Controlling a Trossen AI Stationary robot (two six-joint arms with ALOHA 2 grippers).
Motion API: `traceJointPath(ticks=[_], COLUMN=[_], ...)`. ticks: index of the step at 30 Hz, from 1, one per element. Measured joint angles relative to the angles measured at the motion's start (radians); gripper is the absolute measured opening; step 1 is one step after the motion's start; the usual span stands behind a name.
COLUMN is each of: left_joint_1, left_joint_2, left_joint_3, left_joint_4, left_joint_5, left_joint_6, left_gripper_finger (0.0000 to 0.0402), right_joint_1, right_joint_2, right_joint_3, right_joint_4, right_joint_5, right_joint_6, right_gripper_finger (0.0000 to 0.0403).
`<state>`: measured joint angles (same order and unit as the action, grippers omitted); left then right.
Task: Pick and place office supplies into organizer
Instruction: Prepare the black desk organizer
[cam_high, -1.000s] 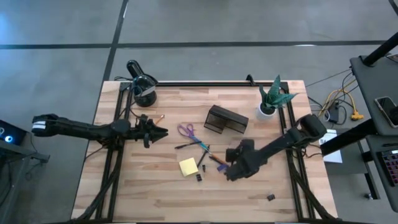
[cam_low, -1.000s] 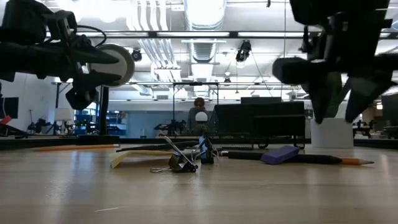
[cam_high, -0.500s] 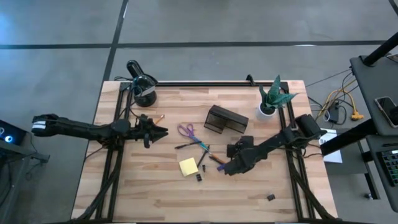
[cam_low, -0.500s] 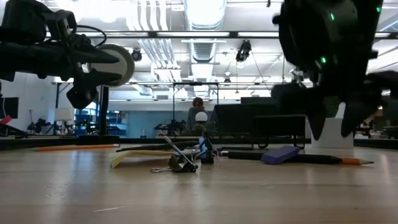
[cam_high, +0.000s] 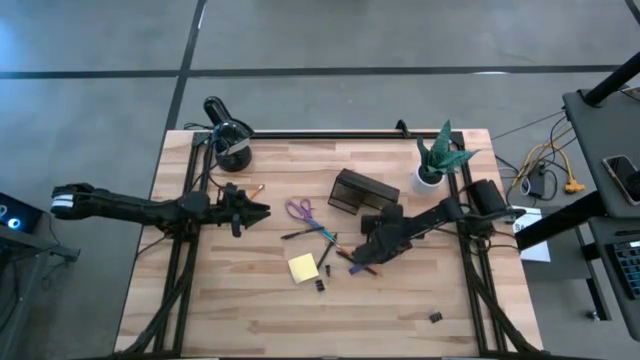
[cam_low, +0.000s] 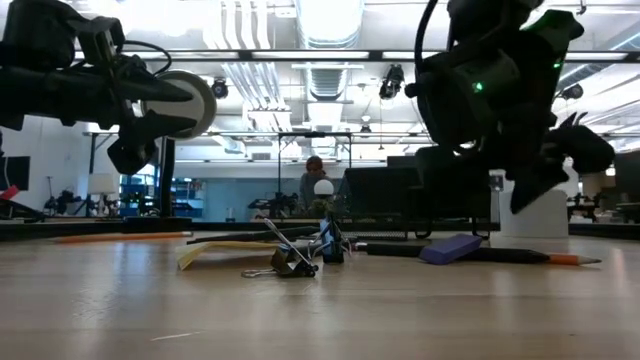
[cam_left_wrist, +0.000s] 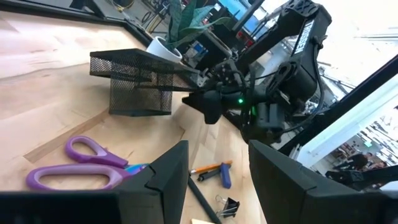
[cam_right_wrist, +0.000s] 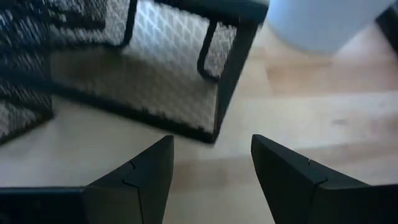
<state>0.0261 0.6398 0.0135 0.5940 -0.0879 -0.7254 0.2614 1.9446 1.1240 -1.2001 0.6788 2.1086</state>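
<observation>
Bare planks along the near edge of the pale wooden slatted table (cam_high: 230, 310), broken only by one small black clip (cam_high: 436, 318) lying alone towards the right corner. More free board between the left arm and the clutter. Far edge crowded: black round-headed desk lamp (cam_high: 232, 140) at the left, green potted plant in a white pot (cam_high: 438, 160) at the right.

Dark mesh rectangular organizer (cam_high: 363, 192) standing mid-table, nearer the far edge, just beside the right arm.

Right gripper (cam_high: 362, 262) hanging low beside the mesh organizer, fingers (cam_right_wrist: 134, 180) half open, nothing between them (only mesh wall and bare wood ahead in the wrist view). Left gripper (cam_high: 260, 211) out over the left half, clear of the wood, fingers (cam_left_wrist: 166, 177) parted, empty.

Counted: one pair of purple-handled scissors (cam_high: 300, 209), one yellow sticky-note pad (cam_high: 303, 268), one purple block, two black clips (cam_high: 320, 285) beside the pad, one orange pencil (cam_low: 535, 257) resting against the block, one more by the left arm (cam_high: 250, 189). Thin pens (cam_high: 318, 236) crossed between scissors and pad, too tangled to number.
</observation>
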Motion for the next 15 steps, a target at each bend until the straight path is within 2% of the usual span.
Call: traceJointPath(ticks=[7, 15], left_joint_1=[0.0, 0.0], left_joint_2=[0.001, 0.008], left_joint_3=[0.001, 0.001], left_joint_4=[-0.001, 0.0], left_joint_5=[-0.026, -0.051], left_joint_6=[0.0, 0.0], left_gripper_finger=[0.015, 0.015], right_joint_1=[-0.059, -0.094], right_joint_2=[-0.006, -0.011], right_joint_3=[0.004, 0.077], right_joint_4=[-0.038, -0.05], right_joint_5=[0.099, 0.27], right_joint_6=[-0.02, -0.182], right_gripper_finger=[0.0208, 0.0208])
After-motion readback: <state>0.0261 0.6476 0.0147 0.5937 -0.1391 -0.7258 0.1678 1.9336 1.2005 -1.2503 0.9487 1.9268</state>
